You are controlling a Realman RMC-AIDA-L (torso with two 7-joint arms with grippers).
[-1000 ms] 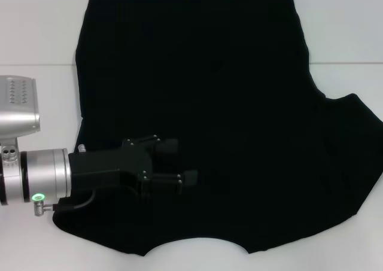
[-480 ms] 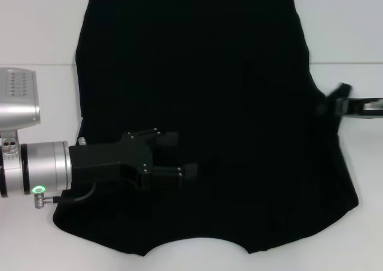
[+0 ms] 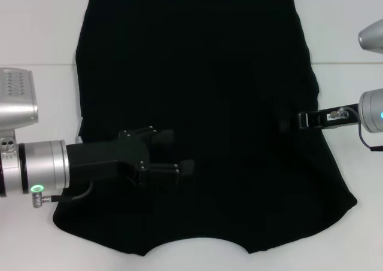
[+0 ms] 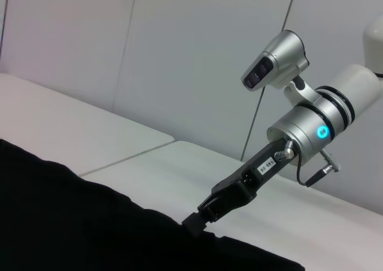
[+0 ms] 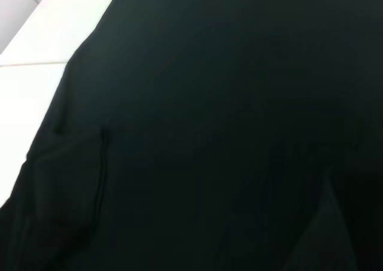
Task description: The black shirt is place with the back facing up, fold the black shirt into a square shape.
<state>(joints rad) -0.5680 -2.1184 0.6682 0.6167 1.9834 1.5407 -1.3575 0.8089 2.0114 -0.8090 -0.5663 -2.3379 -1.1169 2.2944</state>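
Observation:
The black shirt (image 3: 209, 61) lies spread flat on the white table (image 3: 36, 32), collar edge toward me. My left gripper (image 3: 176, 152) hovers well above the shirt's near left part, open, with only cloth under its fingers. My right gripper (image 3: 294, 121) reaches in from the right onto the shirt's right side, shut on the sleeve cloth it has carried inward. In the left wrist view the right gripper (image 4: 194, 222) touches the shirt's (image 4: 72, 223) edge with its tip. Black cloth (image 5: 209, 133) with a folded seam fills the right wrist view.
White table (image 4: 90, 139) shows on both sides of the shirt and beyond its far hem. A seam line crosses the table behind the arms. A pale wall stands at the back in the left wrist view.
The right arm came in from the right, and the right sleeve that stuck out now lies folded over the body. The left gripper has drifted slightly toward the left.

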